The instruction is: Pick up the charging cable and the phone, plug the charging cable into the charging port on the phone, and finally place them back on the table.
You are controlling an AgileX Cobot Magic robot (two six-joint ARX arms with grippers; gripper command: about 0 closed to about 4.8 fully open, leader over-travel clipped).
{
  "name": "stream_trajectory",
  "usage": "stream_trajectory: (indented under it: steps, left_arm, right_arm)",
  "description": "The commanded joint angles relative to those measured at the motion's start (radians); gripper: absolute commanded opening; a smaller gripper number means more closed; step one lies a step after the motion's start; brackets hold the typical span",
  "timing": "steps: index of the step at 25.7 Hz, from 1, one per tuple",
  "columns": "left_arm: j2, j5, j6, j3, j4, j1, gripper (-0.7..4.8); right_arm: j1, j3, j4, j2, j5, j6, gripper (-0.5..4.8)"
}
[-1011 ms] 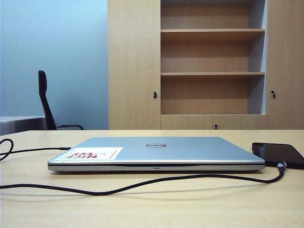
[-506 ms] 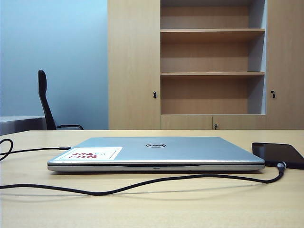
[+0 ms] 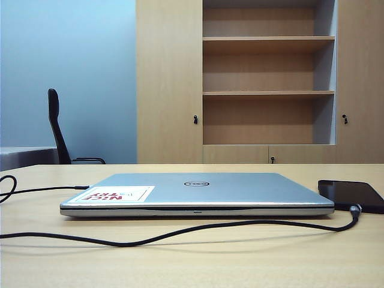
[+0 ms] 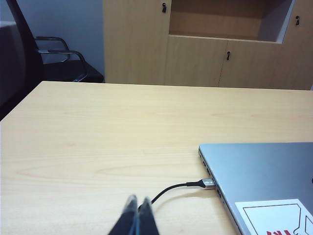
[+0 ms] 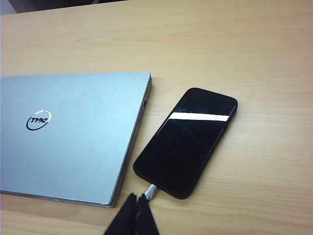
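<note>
Nothing on the pale beige wood-grain bench (image 3: 240,264) has shifted over the last second: the thin black glossy-screened phone (image 5: 186,142) lies flat just beside the closed silver Dell laptop (image 3: 198,192), and the long black charging cable (image 3: 180,231) trails across the bench in front of the laptop, exactly as before. In the right wrist view the cable's small silver-grey plug (image 5: 150,191) sits at the phone's short edge, apparently seated in the charging port, though the slot itself is hidden. The cord's far end (image 4: 205,184) is at the laptop's side. The right hand (image 5: 138,199) hovers just above the plug with its jaws pressed together, holding nothing; the left hand (image 4: 138,203) hangs on the other side of the laptop, closed on the cord. With both things resting on the bench and only the left hand gripping, the task looks essentially complete.
</note>
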Motion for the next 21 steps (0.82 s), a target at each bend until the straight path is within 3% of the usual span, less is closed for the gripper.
stream_trajectory:
  steps: [1, 6, 8, 9, 16, 21]
  left_arm:
    - [0.000, 0.003, 0.000, 0.000, 0.014, -0.002, -0.05]
    - [0.000, 0.003, 0.000, 0.000, 0.014, -0.002, -0.05]
    - [0.000, 0.003, 0.000, 0.000, 0.014, -0.002, -0.05]
    - [0.000, 0.003, 0.000, 0.000, 0.014, -0.002, -0.05]
    - [0.000, 0.003, 0.000, 0.000, 0.014, -0.002, -0.05]
    - [0.000, 0.003, 0.000, 0.000, 0.014, -0.002, -0.05]
  right_arm:
    - [0.000, 0.003, 0.017, 0.000, 0.002, 0.000, -0.01]
    - [-0.001, 0.002, 0.020, 0.000, 0.003, 0.000, -0.01]
    - [-0.001, -0.028, 0.046, -0.026, 0.090, -0.042, -0.01]
    - [0.002, -0.067, 0.101, -0.058, 0.158, -0.097, -0.01]
    - [0.000, -0.248, 0.413, -0.204, 0.189, -0.119, -0.01]
    - [-0.004, -0.322, 0.463, -0.280, 0.201, -0.119, -0.01]
